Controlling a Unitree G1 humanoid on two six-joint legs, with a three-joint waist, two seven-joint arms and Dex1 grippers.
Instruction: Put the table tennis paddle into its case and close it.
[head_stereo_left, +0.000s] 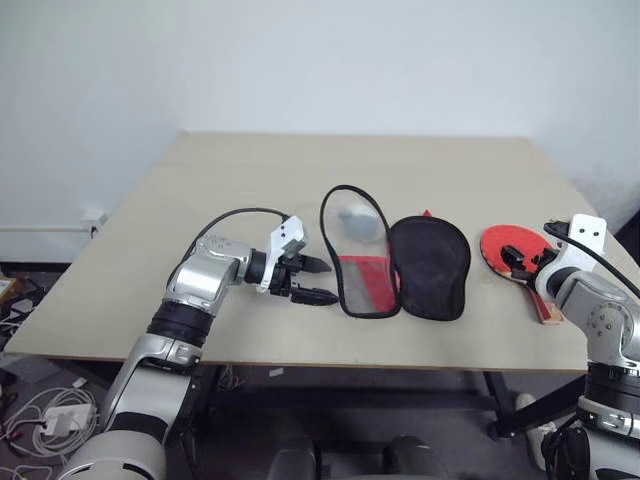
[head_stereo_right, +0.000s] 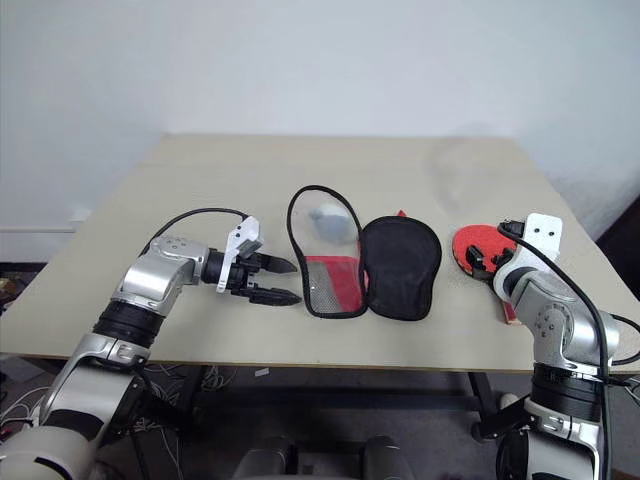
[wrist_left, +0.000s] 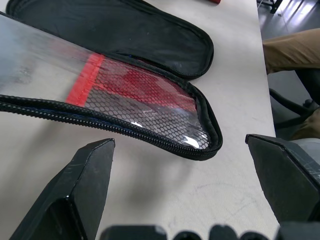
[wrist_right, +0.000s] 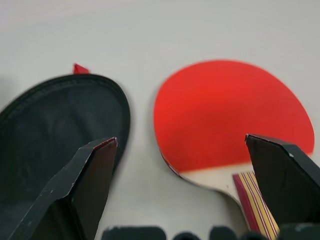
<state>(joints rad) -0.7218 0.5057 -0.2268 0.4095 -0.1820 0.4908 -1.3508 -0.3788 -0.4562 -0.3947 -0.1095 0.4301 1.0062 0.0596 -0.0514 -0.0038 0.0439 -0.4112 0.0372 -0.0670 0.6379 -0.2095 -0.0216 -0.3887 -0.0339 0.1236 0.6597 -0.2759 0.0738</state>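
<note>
**Both grippers spread, nothing held**

Head view: left gripper, jaws spread, faces the unzipped case, likely to steady it.

Right wrist view: right gripper, jaws spread, frames the paddle beside the case, pickup pending.

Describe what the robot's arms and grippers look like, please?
Both arms are silver-grey metal with black joint bands. Each ends in a white bracket and a gripper of two black, wedge-shaped fingers: the left gripper and the right gripper. A thin black cable loops over each forearm to the bracket.
</note>
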